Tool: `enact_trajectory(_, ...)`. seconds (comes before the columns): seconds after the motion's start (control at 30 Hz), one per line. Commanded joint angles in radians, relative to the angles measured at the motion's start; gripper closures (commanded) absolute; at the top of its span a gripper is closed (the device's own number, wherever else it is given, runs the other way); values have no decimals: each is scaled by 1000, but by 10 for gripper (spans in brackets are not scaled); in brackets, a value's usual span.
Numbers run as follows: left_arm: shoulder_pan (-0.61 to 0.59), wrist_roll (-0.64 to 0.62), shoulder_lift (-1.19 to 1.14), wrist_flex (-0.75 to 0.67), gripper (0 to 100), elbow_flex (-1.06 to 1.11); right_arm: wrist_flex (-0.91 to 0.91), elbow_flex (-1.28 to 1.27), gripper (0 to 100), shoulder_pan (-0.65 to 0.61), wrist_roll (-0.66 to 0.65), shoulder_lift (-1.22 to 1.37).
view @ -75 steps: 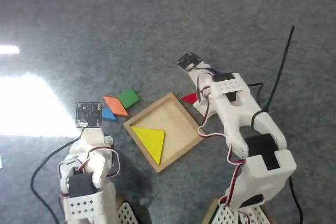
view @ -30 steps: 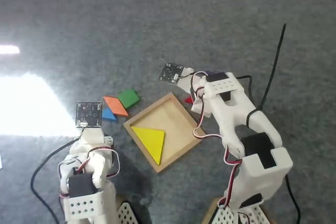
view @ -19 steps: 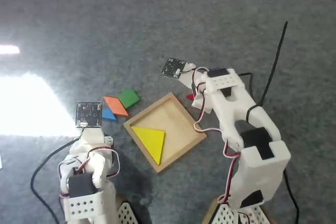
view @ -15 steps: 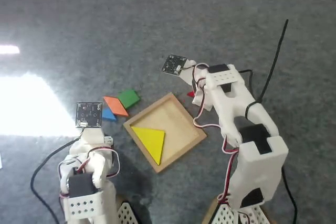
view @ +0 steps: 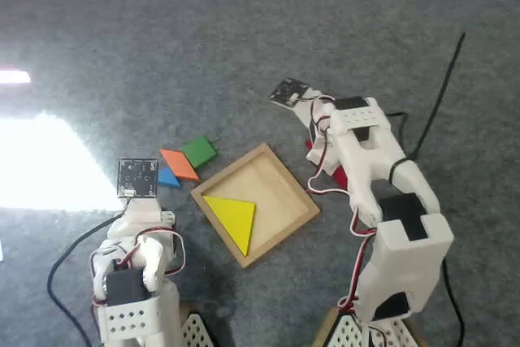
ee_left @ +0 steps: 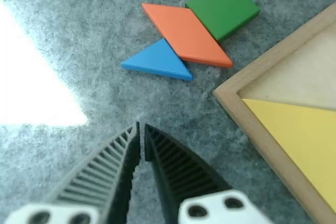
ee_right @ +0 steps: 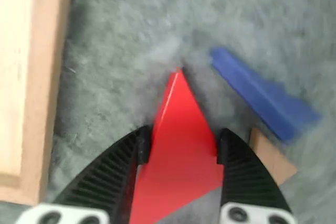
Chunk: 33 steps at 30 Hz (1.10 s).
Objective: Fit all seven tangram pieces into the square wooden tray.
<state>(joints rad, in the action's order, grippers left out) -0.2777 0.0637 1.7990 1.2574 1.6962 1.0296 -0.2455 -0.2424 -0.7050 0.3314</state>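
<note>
Left gripper: fingers all but closed with only a sliver of gap, nothing between them; it hangs over the grey mat, just short of the small pieces.
Wooden tray: lies flat between the two arms, turned corner-on like a diamond.
Yellow triangle: flat inside the tray, against its near-left rim (the one piece seated).
Blue triangle: on the mat outside the tray, touching the orange parallelogram.
Green square: just past the parallelogram, edge to edge with it.
Right gripper: fingers parted to the width of the red triangle and pressed on its two sides.
Red triangle's place: outside the tray, near its right corner; lifted or resting, cannot tell.
Dark blue piece: on the mat just beyond the red tip.
</note>
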Motion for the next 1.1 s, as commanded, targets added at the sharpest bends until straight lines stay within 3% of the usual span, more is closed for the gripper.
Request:
enact_trajectory(0.0,-6,-2,18,3,986,-13,24,-44,850,45,74,-45)
enact_trajectory(0.27,-6,-2,18,3,986,-13,15,-206,852,58,114,-206)
enact_trajectory(0.43,-6,-2,18,3,986,-13,-2,-276,852,133,190,-387)
enact_trajectory(0.8,-6,-2,18,3,986,-13,90,-367,851,171,163,-673)
enact_trajectory(1.07,-6,-2,18,3,986,-13,105,-425,849,162,149,-691)
